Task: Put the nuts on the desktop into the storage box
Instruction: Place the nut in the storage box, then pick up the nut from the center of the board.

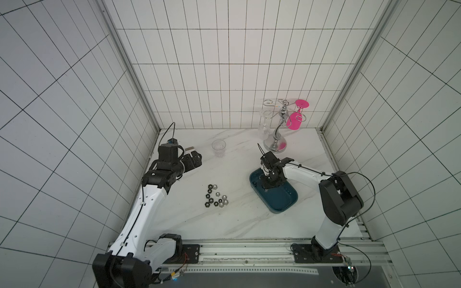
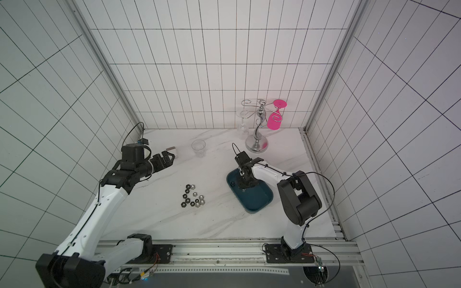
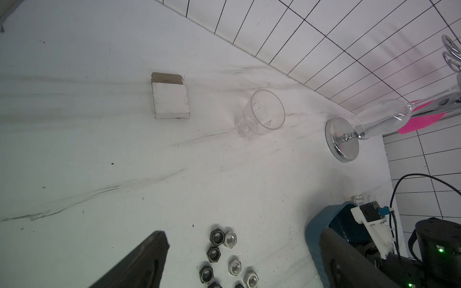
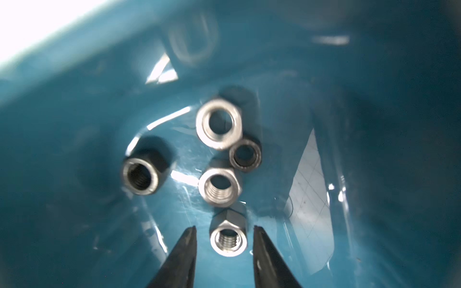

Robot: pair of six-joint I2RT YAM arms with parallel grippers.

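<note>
Left pincer [image 1: 198, 159]: I see the jaws spread wide with nothing between them. It hangs above the far left of the tabletop [image 1: 237, 224], close to a small white carton [image 3: 169, 102].
Left wrist view: my two dark fingers [image 3: 139, 264] stand far apart, and the loose nuts [image 3: 224, 259] lie on the tabletop between them, untouched.
Right pincer [image 4: 224, 228]: it is lowered into the tray [image 1: 282, 202] at its far end, with the jaws parted a little. One silver nut [image 4: 228, 239] sits between the tips, and I see a sliver of blue on each side of it, so neither tip presses on it.
Nuts in the tray: the right wrist view shows five in all. Beyond the one between the tips lie two more silver ones, a large dark one [image 4: 143, 174] off to the side, and a smaller dark one [image 4: 245, 155] touching the farthest silver nut [image 4: 219, 124].
Nuts on the tabletop: in both top views the dark and silver pieces form one tight cluster near the middle. It lies between the two arms and well apart from the tray.
Tray: dark teal with a low rim, it lies on the right half of the tabletop, set at an angle to its edges.
Other items: a clear cup [image 1: 219, 148] stands upright toward the back. To its right, a chrome stand [image 1: 275, 147] carries a clear stemmed glass and a pink glass [image 1: 295, 119], both hung upside down.
</note>
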